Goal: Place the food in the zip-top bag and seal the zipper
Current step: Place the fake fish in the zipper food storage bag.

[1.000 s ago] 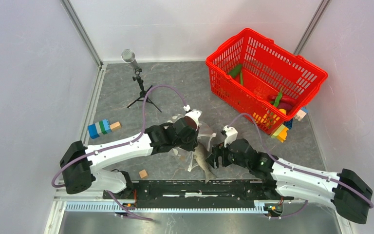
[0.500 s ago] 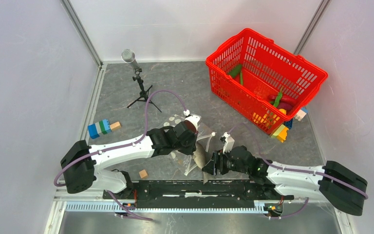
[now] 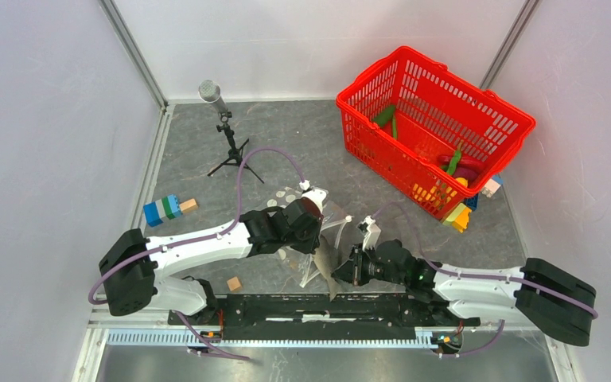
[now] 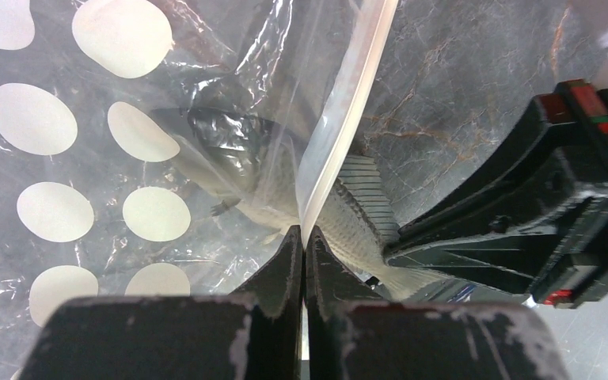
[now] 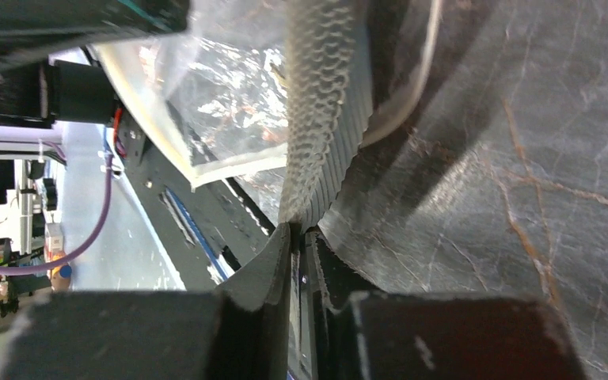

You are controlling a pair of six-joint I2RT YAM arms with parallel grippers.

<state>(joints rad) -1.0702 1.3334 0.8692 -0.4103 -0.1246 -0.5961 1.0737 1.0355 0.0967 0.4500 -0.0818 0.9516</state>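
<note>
Black and closed, the right end effector [image 5: 297,237] now presses against the tail base of the grey fish [image 5: 321,119]. A second ago its jaws stood wide open beside that tail, so we read the closing as only just made. The arm behind it has also slid inward along the near edge of the desk [image 5: 522,158]. The left end effector [image 4: 302,241] has not changed: it stays clamped on the white zipper [image 4: 348,95], holding one lip of the zip-top bag [image 4: 87,158] up and the mouth open. The fish lies across that mouth. Its head and front half show behind the dotted film, while its scaled rear half and tail remain outside, toward the right end effector. It has hardly shifted over the last second, so the closing of the jaws is the real change. We judge that we can now drive the fish by its tail further into the bag while the left side keeps the lip lifted. The tail base is narrow, so the jaws may slip as we push. Much of the task is left: the green pods [image 3: 386,118] and other pieces sit in the red basket [image 3: 469,86], well apart from the bag, and the zipper is unsealed.
</note>
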